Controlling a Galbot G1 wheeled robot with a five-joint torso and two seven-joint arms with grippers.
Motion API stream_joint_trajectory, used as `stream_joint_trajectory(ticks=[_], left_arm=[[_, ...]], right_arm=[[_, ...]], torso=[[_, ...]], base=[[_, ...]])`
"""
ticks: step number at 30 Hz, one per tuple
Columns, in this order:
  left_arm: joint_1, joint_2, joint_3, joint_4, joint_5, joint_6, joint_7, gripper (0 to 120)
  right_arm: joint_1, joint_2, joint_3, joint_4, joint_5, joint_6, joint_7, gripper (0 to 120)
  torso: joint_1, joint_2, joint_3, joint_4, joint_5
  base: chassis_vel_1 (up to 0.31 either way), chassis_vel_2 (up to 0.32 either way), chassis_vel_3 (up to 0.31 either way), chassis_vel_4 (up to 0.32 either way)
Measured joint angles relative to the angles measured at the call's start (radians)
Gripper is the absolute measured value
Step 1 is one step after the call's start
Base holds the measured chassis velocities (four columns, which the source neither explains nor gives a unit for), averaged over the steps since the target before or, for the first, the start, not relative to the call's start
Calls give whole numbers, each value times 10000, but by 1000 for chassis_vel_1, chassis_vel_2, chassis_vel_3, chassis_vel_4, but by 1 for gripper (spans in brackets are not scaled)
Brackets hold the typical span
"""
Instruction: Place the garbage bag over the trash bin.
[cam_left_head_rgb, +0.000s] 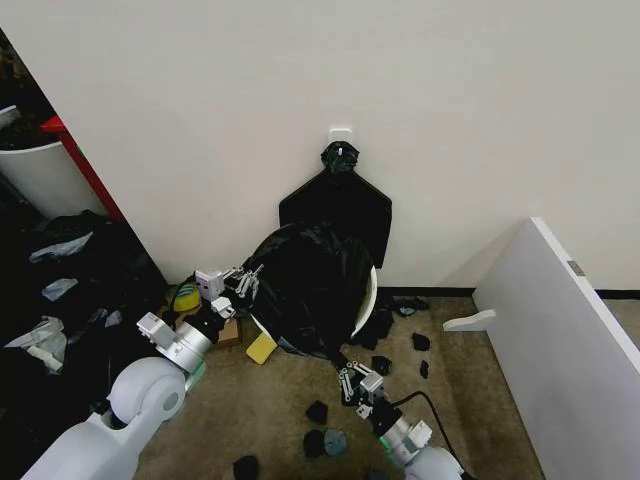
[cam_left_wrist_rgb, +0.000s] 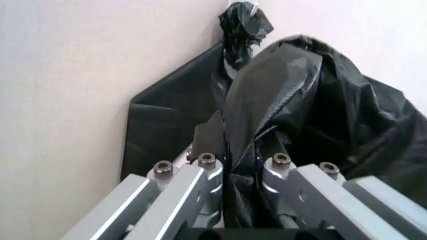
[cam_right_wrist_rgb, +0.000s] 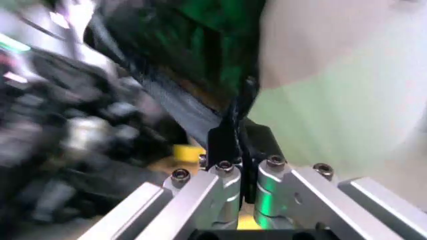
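bag (cam_left_head_rgb: 308, 285) held above bin (cam_left_head_rgb: 368, 300) on floor at wall, rim part bare | step: spreading bag open, I judge; next needs even downward tug | left gripper (cam_left_head_rgb: 243, 282) clamped bag, right gripper (cam_left_head_rgb: 350, 380) pinched hem | head: layout; wrists: grips
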Motion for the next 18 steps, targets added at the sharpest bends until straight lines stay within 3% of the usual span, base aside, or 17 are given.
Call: stream_joint_trajectory(ticks=[4,10,14,18], left_arm=[[-55,-152,119,72,-284,-209,104,5],[21,-255,132,64,-593,-403,400,5],[134,-241,117,56,-656,-436,505,5],[200,-144,91,-38,-788,-417,515,5]], right_arm=[[-114,65,-236,51,286,322,-1325,0],[10,216,-201,-333,-67,444,-1517,0],[99,220,-41,-469,-794,453,-1159,0],[281,224,490,-955,-2899,476,181,0]], torso=[[0,0,0,1,3],[0,0,0,1,6],[0,0,0,2,3],[0,0,0,2,6]], base=[[0,0,0,0],[0,0,0,0],[0,0,0,0],[0,0,0,0]])
